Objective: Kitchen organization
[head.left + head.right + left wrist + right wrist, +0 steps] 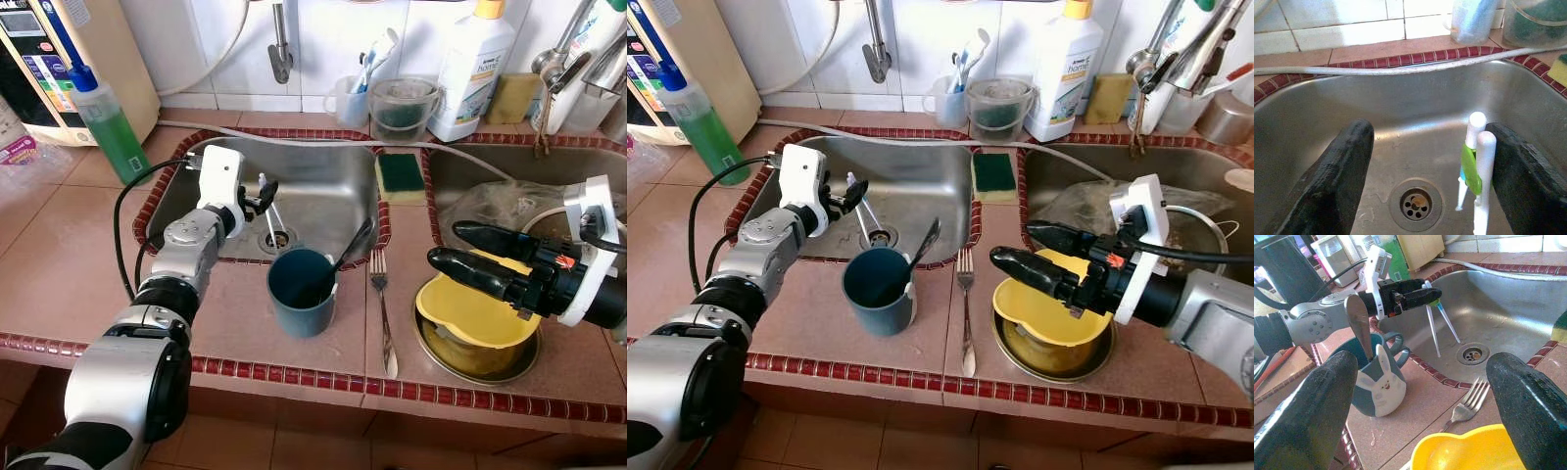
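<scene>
Terracotta tiles cover the table around a twin steel sink (323, 186), and over the left basin the left hand (263, 196) hangs with a pair of white chopsticks (1476, 161) joined by a green clip lying against one finger (1520, 171), the other finger well apart, so whether they are truly gripped I cannot tell. To do this well I would pinch the pair firmly above the clip, keep it upright, and carry it to the blue bunny mug (1378, 384) beside the fork (382, 313), clear of the spoon (353, 245) standing in it; the right hand (460, 253) hovers released over the yellow bowl (480, 318)
</scene>
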### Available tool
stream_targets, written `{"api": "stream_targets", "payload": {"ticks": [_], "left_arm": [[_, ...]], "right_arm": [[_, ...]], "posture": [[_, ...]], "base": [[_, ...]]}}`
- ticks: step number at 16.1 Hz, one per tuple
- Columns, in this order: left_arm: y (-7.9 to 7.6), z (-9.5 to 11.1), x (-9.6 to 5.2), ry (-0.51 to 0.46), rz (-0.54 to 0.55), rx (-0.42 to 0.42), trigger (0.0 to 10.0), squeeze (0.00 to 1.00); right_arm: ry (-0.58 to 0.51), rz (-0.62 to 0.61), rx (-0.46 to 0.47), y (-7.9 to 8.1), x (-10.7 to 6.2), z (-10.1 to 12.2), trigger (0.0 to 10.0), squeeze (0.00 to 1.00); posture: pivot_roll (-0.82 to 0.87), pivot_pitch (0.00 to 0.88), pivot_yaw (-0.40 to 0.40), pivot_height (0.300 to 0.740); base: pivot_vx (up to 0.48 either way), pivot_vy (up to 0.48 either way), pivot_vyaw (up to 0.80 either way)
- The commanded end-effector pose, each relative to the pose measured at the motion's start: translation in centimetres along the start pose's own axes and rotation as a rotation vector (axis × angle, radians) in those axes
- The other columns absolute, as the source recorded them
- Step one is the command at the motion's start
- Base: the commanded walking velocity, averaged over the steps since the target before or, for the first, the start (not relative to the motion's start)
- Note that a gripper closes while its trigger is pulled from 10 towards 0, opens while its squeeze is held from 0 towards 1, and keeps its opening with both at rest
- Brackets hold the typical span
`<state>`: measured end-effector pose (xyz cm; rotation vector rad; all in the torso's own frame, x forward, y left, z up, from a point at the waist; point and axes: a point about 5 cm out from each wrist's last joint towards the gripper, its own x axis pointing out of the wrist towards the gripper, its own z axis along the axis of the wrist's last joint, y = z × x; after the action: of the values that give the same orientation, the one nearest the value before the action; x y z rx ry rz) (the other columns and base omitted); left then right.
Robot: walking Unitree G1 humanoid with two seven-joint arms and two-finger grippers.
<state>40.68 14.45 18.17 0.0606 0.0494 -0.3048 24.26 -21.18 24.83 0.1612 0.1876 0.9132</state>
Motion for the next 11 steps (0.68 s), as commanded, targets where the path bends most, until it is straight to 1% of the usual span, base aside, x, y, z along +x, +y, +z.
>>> {"api": "stream_targets", "payload": {"ticks": [1, 2, 3, 4, 5, 6, 7, 8, 9, 10, 11], "left_arm": [[0.53, 0.22, -0.07, 0.003, 0.01, -0.012, 10.0, 1.0], [0.55, 0.25, -0.05, 0.003, 0.011, -0.021, 10.0, 1.0], [0.59, 0.33, -0.03, -0.001, 0.009, -0.068, 10.0, 1.0], [0.76, 0.35, -0.08, 0.005, 0.018, -0.012, 10.0, 1.0], [0.8, 0.34, -0.1, 0.006, 0.016, -0.012, 10.0, 1.0], [0.8, 0.44, -0.08, -0.001, 0.012, -0.054, 10.0, 1.0], [0.83, 0.42, -0.08, 0.004, 0.01, -0.057, 10.0, 1.0], [0.89, 0.44, -0.08, 0.001, 0.01, -0.094, 10.0, 1.0], [0.56, 0.28, -0.03, 0.016, -0.006, -0.058, 10.0, 1.0], [0.56, 0.37, 0.0, 0.017, 0.002, -0.026, 10.0, 1.0], [0.68, 0.26, -0.06, 0.035, 0.012, 0.073, 10.0, 1.0]], "right_arm": [[-0.001, 0.02, -0.02, 0.33, 0.29, 0.26, 10.0, 0.0], [-0.001, 0.02, -0.021, 0.31, 0.29, 0.26, 10.0, 0.0], [-0.002, 0.019, -0.018, 0.28, 0.3, 0.26, 10.0, 0.0], [-0.004, 0.018, -0.017, 0.24, 0.29, 0.26, 10.0, 0.0], [-0.005, 0.018, -0.017, 0.24, 0.29, 0.24, 10.0, 0.0], [-0.005, 0.019, -0.018, 0.25, 0.29, 0.23, 10.0, 0.0], [-0.006, 0.02, -0.018, 0.24, 0.3, 0.26, 10.0, 0.0], [-0.007, 0.021, -0.019, 0.25, 0.31, 0.26, 10.0, 0.0], [-0.007, 0.02, -0.02, 0.21, 0.33, 0.29, 10.0, 0.0], [-0.006, 0.02, -0.022, 0.2, 0.36, 0.31, 10.0, 0.0], [-0.006, 0.019, -0.022, 0.17, 0.37, 0.36, 10.0, 0.0]], "posture": [[-0.32, 0.132, 0.075, 0.74], [-0.31, 0.132, 0.073, 0.74], [-0.31, 0.132, 0.073, 0.74], [-0.31, 0.131, 0.073, 0.74], [-0.31, 0.13, 0.074, 0.74], [-0.31, 0.13, 0.075, 0.74], [-0.31, 0.13, 0.073, 0.74], [-0.31, 0.13, 0.074, 0.74], [-0.31, 0.131, 0.072, 0.74], [-0.31, 0.134, 0.075, 0.74], [-0.31, 0.135, 0.071, 0.74]], "base": [[0.0, 0.0, 0.0], [0.0, 0.0, 0.0], [0.0, 0.0, 0.0], [0.0, 0.0, 0.0], [0.0, 0.0, 0.0], [0.0, 0.0, 0.0], [0.0, 0.0, 0.0], [0.0, 0.0, 0.0], [0.0, 0.0, 0.0], [0.0, 0.0, 0.0], [0.0, 0.0, 0.0]]}}
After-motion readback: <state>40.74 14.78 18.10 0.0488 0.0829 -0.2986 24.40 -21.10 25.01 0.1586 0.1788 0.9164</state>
